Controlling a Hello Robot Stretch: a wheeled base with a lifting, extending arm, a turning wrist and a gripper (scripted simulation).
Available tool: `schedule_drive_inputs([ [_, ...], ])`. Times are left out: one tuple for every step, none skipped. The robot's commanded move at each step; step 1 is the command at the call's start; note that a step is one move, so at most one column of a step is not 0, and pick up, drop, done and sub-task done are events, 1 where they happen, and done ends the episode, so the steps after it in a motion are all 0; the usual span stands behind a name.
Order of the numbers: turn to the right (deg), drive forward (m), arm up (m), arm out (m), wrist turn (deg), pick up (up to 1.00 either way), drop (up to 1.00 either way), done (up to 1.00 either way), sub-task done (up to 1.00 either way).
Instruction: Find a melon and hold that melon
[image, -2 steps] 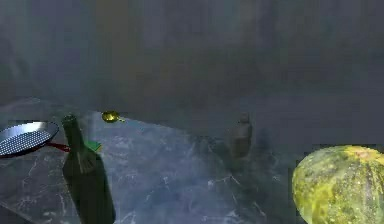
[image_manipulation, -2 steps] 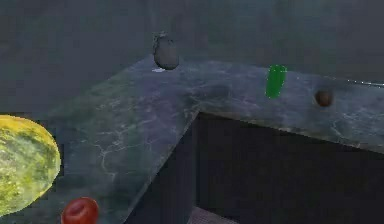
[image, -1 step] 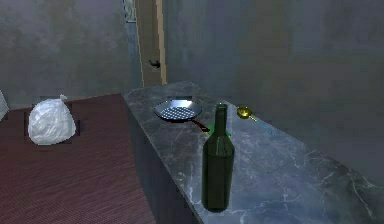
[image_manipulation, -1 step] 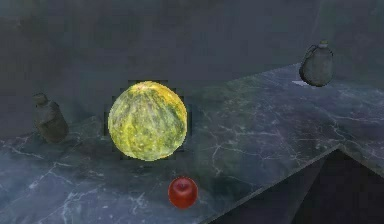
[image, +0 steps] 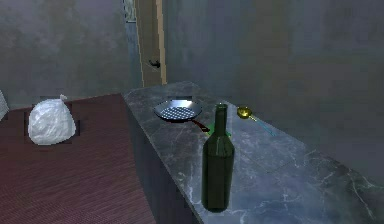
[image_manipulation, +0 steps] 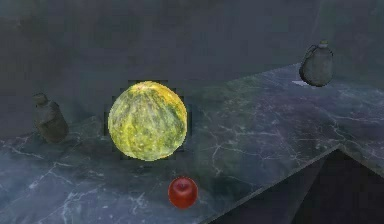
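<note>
Small red fruit (image_manipulation: 182, 192) sits nearest on the marble counter (image_manipulation: 270, 130), just in front of the round yellow-green melon (image_manipulation: 147, 121) at mid-counter. 1 dark object (image_manipulation: 50, 118) stands to its left and 1 dark vessel (image_manipulation: 318, 65) well to its right. Ahead, a green bottle (image: 219, 160) stands upright on a stone worktop (image: 290, 170), with a pan (image: 180, 110) and a small yellow object (image: 243, 114) beyond it. A white bag (image: 51, 122) lies on the floor.
</note>
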Motion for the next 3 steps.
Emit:
schedule_drive_inputs([
  [0.0, 0.00, 0.38, 0.00, 0.0, 0.00, 0.00, 0.00, 0.00],
  [0.0, 0.00, 0.00, 0.14, 0.0, 0.00, 0.00, 0.00, 0.00],
  [0.0, 0.00, 0.00, 0.00, 45.0, 0.00, 0.00, 0.00, 0.00],
])
